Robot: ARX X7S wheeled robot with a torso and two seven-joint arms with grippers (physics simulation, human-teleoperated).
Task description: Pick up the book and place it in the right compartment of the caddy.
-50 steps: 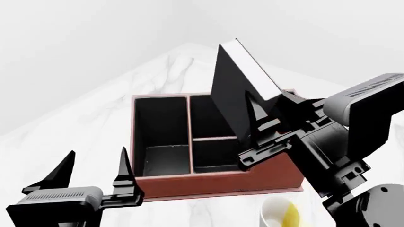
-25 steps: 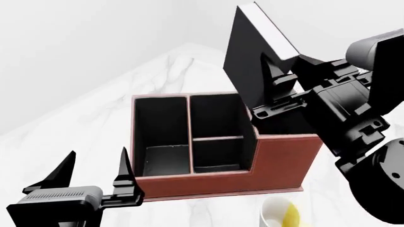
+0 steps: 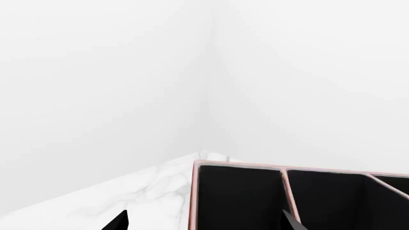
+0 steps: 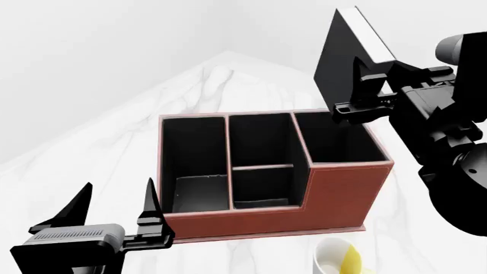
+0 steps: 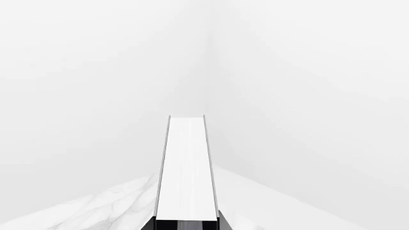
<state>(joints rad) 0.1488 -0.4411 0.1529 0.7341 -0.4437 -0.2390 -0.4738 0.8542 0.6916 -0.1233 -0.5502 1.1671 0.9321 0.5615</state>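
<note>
while one book (image 4: pixel 344 60) is gripped, one caddy (image 4: pixel 335 197) shows four compartments.

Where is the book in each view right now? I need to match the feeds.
Head view: the book is upper right, held in the right gripper above the caddy.
Right wrist view: book at centre, white page edge facing the camera.
Left wrist view: not in it.
Shared landmark: the marble table.

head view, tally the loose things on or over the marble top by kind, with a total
book: 1, black, held up in the right gripper
caddy: 1, reddish-brown, four sections
mug: 1, white and yellow, just in front of the caddy
total: 3
</note>
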